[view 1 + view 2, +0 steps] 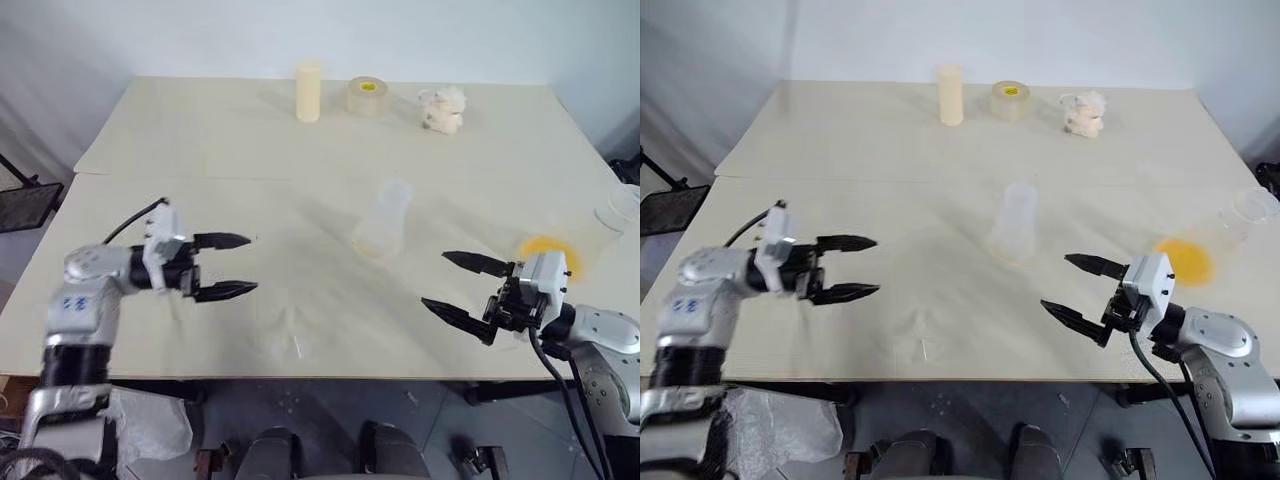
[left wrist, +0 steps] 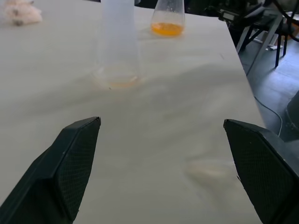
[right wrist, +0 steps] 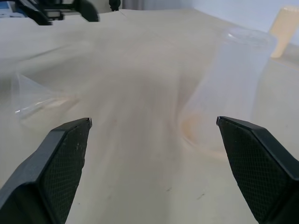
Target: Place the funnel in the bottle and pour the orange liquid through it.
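Nearest the head camera: two grippers, both raised over the front edge of the table [image 1: 330,170]. Left gripper [image 1: 224,266]: jaws spread wide, empty, pointing inward. Right gripper [image 1: 468,288]: jaws spread wide, empty, pointing inward.

Counted on the table: one bottle [image 1: 383,221], upright, near the centre, between the two grippers and farther back. One funnel [image 3: 35,99], clear, lying on its side on the surface near the front edge, well apart from the bottle. One clear cup [image 2: 168,17] holding the orange liquid [image 1: 544,250], at the right side, just behind the right gripper. That cup's clear rim [image 1: 619,209] at the far right edge. Along the back edge: one cream cylinder [image 1: 308,91], one roll of tape [image 1: 367,95], one small white fluffy object [image 1: 443,109].

Left wrist view: bottle base and orange liquid in line ahead, plus dark chair or stand legs [image 2: 264,35] beyond the table edge. Right wrist view: funnel outline distinct, faint in the head views; left gripper beyond it.

Surface: pale cream, matte, two boards joined by a seam. Room: grey floor, pale wall.
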Motion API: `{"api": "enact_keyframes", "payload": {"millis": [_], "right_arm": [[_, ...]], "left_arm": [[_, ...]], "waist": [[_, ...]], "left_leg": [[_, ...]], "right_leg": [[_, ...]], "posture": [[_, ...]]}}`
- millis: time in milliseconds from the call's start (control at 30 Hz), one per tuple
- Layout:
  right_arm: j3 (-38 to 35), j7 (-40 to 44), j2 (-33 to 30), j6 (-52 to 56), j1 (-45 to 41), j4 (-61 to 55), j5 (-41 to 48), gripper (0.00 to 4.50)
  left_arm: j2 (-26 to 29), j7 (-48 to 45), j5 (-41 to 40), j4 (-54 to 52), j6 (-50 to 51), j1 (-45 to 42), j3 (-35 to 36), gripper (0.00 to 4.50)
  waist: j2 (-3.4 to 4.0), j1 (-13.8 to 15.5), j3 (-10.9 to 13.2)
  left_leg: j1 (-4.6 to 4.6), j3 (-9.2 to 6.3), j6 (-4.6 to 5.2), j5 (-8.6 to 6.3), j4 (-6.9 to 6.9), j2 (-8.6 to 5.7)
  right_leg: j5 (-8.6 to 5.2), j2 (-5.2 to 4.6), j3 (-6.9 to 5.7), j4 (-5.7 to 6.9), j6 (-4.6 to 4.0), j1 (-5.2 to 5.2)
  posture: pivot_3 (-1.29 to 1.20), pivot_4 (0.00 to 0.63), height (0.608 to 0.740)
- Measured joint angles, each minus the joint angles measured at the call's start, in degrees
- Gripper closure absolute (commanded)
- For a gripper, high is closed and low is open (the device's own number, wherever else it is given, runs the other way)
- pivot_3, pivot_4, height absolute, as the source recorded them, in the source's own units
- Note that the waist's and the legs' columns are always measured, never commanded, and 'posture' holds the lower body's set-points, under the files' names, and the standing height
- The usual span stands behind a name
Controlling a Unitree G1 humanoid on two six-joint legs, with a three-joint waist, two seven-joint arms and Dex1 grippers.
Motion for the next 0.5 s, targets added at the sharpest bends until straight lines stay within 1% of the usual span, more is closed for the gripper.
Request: {"api": "enact_keyframes", "payload": {"millis": [100, 200, 367, 500], "right_arm": [[-0.05, 1.02, -0.30, 0.43, -0.55, 1.07, 0.00, 0.00], [0.22, 1.78, -0.30, 0.88, -1.85, 1.57, -0.01, 0.00], [1.53, 2.65, -0.30, 1.07, -3.84, 2.90, -0.12, 0.00], [2.00, 2.71, -0.30, 1.13, -3.94, 3.02, -0.12, 0.00]], "left_arm": [[2.72, -0.08, -1.30, -3.88, 0.78, 8.43, 2.34, 0.02], [3.33, 0.03, -1.72, -6.46, 1.06, 12.86, 2.71, 0.02], [3.42, 2.96, -1.73, -11.48, 1.51, 12.57, 1.51, 0.02], [3.41, 5.53, -1.65, -15.29, 3.11, 11.83, -1.47, 0.02]], "waist": [[0.03, 0.06, 0.01], [0.03, 0.27, 0.01], [0.04, 0.20, 0.01], [0.05, -0.02, 0.01]], "left_leg": [[0.03, 0.01, -0.02, -0.01, -0.02, 0.01], [0.02, -0.01, -0.01, -0.01, 0.03, -0.02], [0.02, -0.01, -0.01, -0.01, 0.01, -0.03], [0.05, 0.06, -0.04, -0.03, -0.04, -0.06]], "right_leg": [[0.00, 0.00, 0.01, 0.02, 0.00, 0.00], [0.00, -0.01, 0.05, 0.02, 0.00, 0.03], [0.00, -0.01, 0.07, 0.02, -0.01, 0.02], [0.00, 0.00, 0.06, 0.03, -0.01, -0.01]], "posture": [[0.00, 0.150, 0.740], [0.00, 0.150, 0.740], [0.00, 0.150, 0.740], [0.00, 0.150, 0.740]]}}
